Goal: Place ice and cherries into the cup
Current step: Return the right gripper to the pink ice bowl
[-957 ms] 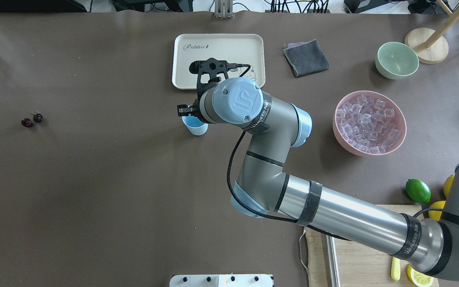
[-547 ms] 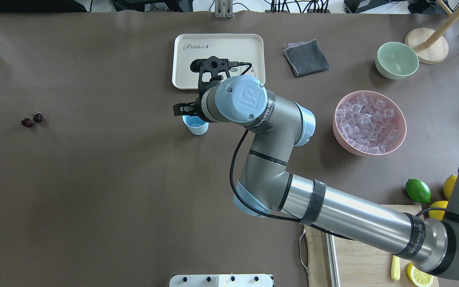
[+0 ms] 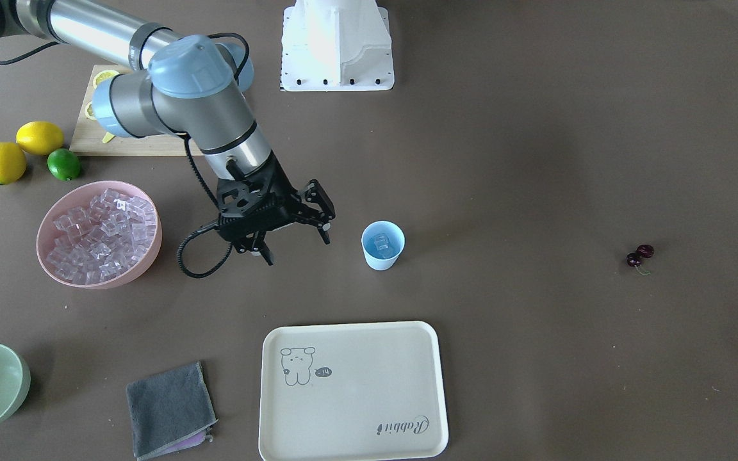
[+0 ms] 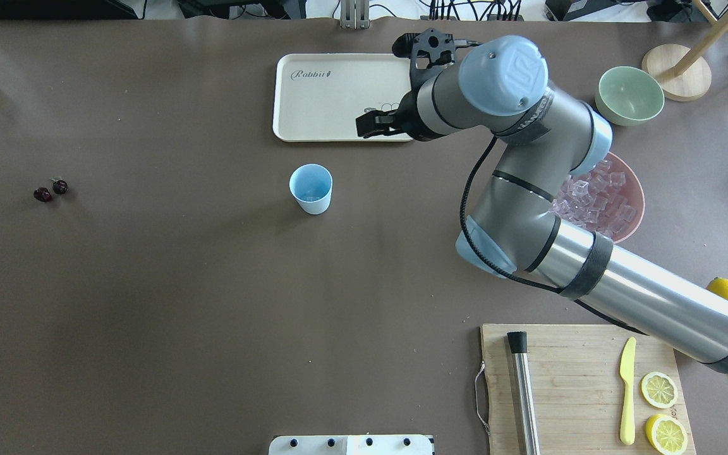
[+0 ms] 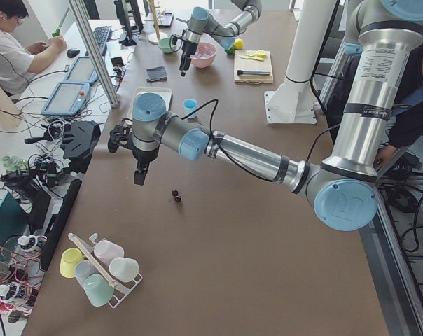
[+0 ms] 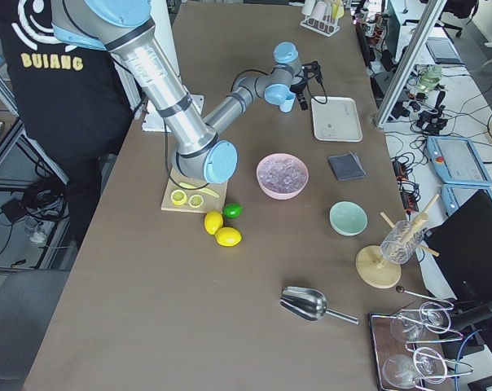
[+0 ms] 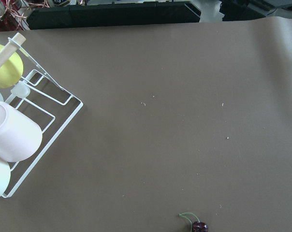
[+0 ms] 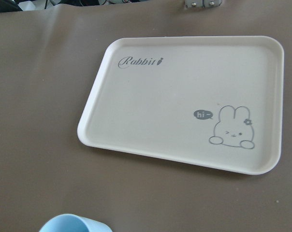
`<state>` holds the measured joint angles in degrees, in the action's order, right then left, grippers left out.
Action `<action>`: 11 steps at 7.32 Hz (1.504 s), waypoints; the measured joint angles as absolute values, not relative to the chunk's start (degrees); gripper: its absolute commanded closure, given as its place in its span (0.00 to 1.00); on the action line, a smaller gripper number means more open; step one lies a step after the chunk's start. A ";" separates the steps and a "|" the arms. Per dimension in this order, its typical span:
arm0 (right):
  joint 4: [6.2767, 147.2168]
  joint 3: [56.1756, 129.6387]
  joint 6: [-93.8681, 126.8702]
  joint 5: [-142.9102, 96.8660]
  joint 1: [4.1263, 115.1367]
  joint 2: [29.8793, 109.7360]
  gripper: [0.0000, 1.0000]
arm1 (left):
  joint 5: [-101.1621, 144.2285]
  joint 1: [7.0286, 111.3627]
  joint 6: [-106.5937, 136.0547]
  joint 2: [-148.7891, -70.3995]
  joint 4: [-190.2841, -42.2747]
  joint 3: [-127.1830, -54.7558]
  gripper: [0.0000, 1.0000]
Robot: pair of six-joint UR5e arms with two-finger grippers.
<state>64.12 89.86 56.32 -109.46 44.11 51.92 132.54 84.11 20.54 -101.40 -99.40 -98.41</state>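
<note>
The light-blue cup (image 4: pixel 311 188) stands mid-table with a clear ice cube (image 3: pixel 380 241) inside it. More ice (image 3: pixel 97 229) fills the pink bowl (image 3: pixel 149 253). My right gripper (image 3: pixel 295 246) hangs open and empty between the bowl and the cup; in the overhead view the right gripper (image 4: pixel 373 124) is over the tray's near right corner. The cherries (image 4: pixel 50 190) lie far to the left. My left gripper (image 5: pixel 139 171) points down close beside the cherries (image 5: pixel 176 197); it is open. The left wrist view catches the cherries (image 7: pixel 199 225) at its bottom edge.
A cream tray (image 4: pixel 313 107) lies behind the cup, a grey cloth (image 3: pixel 169 410) and a green bowl (image 4: pixel 629 95) further right. A lime (image 3: pixel 63 164), lemons (image 3: pixel 4 162) and a cutting board (image 4: pixel 572 385) with a yellow knife are near the robot. A white cup rack (image 7: pixel 37 125) stands at far left.
The right gripper has left its place over the cup, moving right and back to the tray's corner. The cup's mouth is uncovered now. The cherries have not moved.
</note>
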 measured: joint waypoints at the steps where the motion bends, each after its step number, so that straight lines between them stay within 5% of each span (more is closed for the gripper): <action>1: 66.65 90.96 53.31 -113.89 48.71 53.63 0.00 | 132.52 84.11 20.89 -101.43 -99.40 -98.72 0.02; 6: 77.93 104.91 50.58 -116.21 56.99 71.18 0.00 | 132.45 83.66 22.17 -102.07 -99.37 -98.65 0.02; 11: 78.66 106.60 62.77 -111.98 54.01 79.30 0.00 | 132.45 83.41 21.71 -102.14 -99.40 -98.69 0.02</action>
<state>78.66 106.60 62.77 -111.98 54.01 79.30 132.45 83.41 21.71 -102.14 -99.40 -98.69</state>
